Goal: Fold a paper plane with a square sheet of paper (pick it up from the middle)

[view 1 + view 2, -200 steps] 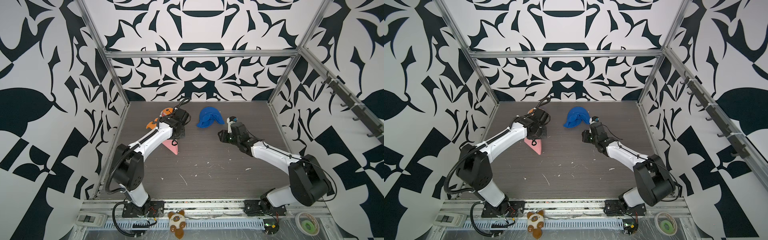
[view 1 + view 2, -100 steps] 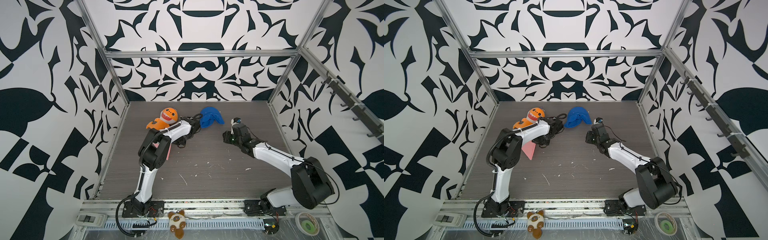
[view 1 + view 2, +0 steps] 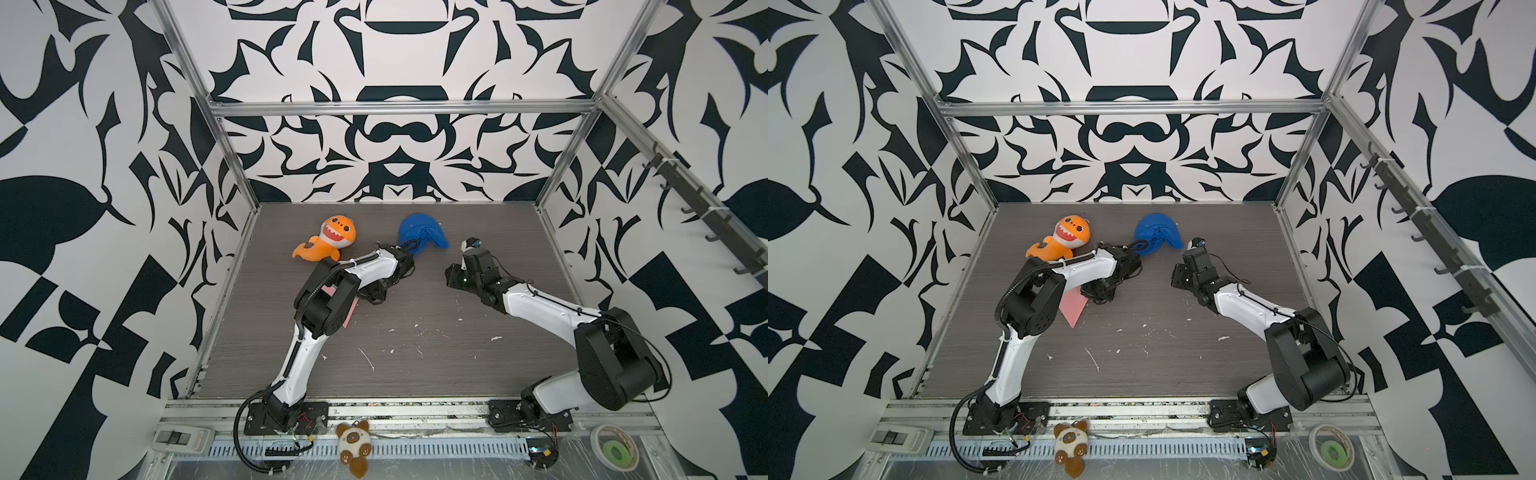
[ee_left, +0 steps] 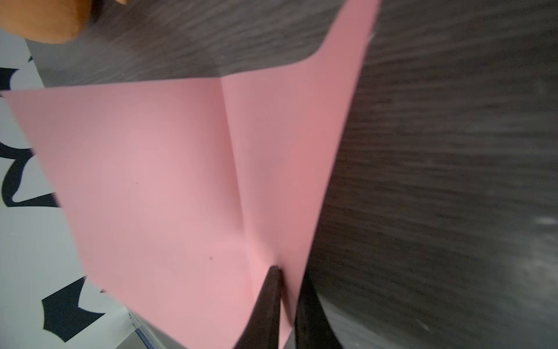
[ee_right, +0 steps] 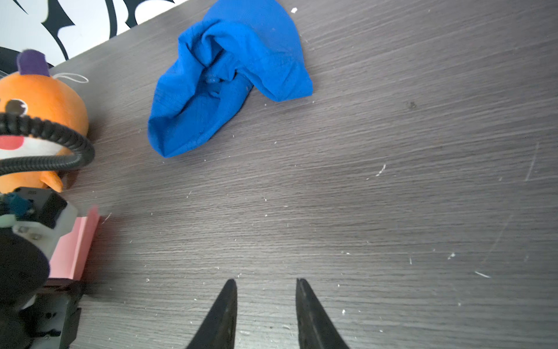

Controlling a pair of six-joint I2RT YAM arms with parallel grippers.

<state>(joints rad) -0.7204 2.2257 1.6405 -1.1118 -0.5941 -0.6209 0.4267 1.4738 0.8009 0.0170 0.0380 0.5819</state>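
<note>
Over the dark wood-grain desk, we find the creased pink square sheet of paper beneath the left arm. Its fold runs between the fingers of the left claw; we cannot tell whether they clamp. The right claw stands apart.

Lighting is bright, even and diffuse, coming from overhead. In both top views the table carries only soft, short shadows under the arms. Both top views are sharp, and the wide lens splays the patterned walls outward toward the picture edges. In the left wrist view the table is streaked by motion blur. The pink paper has soft edges there, one flap is shaded darker, and it casts a dim shadow. The right wrist view is crisp on the blue cloth. The orange plush at its margin is out of focus.
</note>
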